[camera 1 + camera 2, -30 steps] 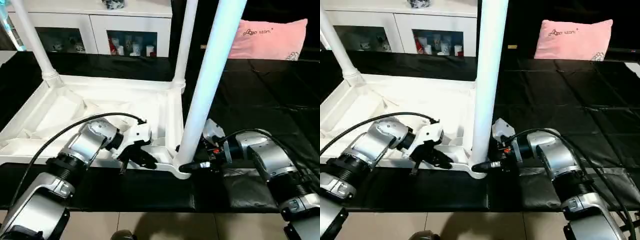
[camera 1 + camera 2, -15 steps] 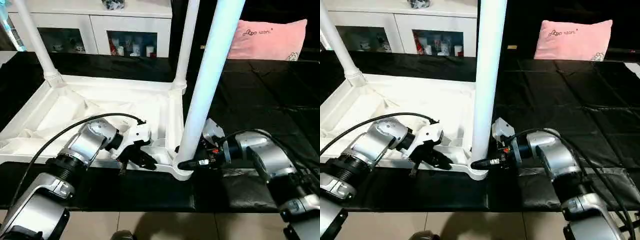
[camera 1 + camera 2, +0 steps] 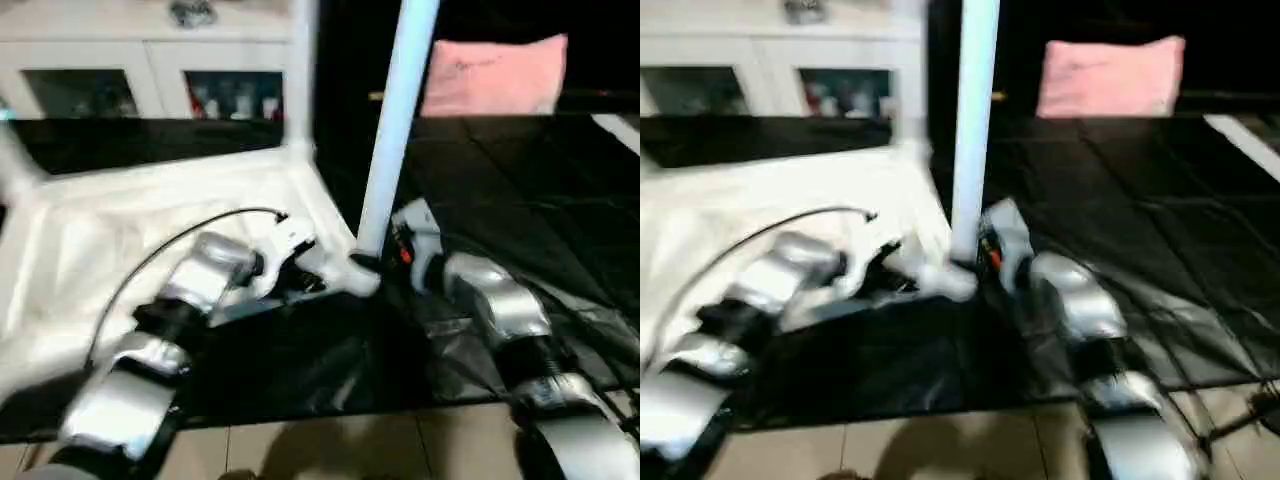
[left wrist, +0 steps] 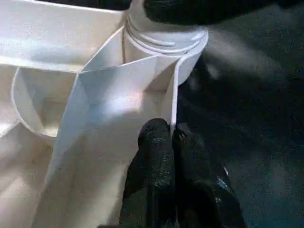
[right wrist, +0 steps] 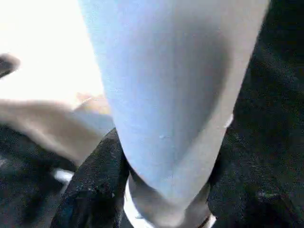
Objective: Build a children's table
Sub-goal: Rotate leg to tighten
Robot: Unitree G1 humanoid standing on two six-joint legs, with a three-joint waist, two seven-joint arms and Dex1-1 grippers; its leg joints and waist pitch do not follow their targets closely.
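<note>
While the head camera has swung hard and smeared everything, the tabletop (image 3: 150,220) has turned on the black worktop (image 3: 520,200) since half a second ago: its near corner socket (image 4: 166,42) now points toward the robot's right, and the whole upturned slab sits skewed where it lay square before. Behind it stand the white cabinet (image 3: 140,70) and a pink pillow (image 3: 495,75), both shifted in the picture by the camera's own move. Down to the leg (image 3: 395,130): upright, seated in that near corner socket, just as it was. Right gripper (image 5: 166,190) has its jaws closed around the leg's base, a black finger pressing each side, clenched on it. Left gripper (image 4: 172,137) has its jaws pinched nearly together on the thin rim wall of the tabletop, just beside the socket, the wall's edge caught between the two fingertips (image 4: 154,137).
</note>
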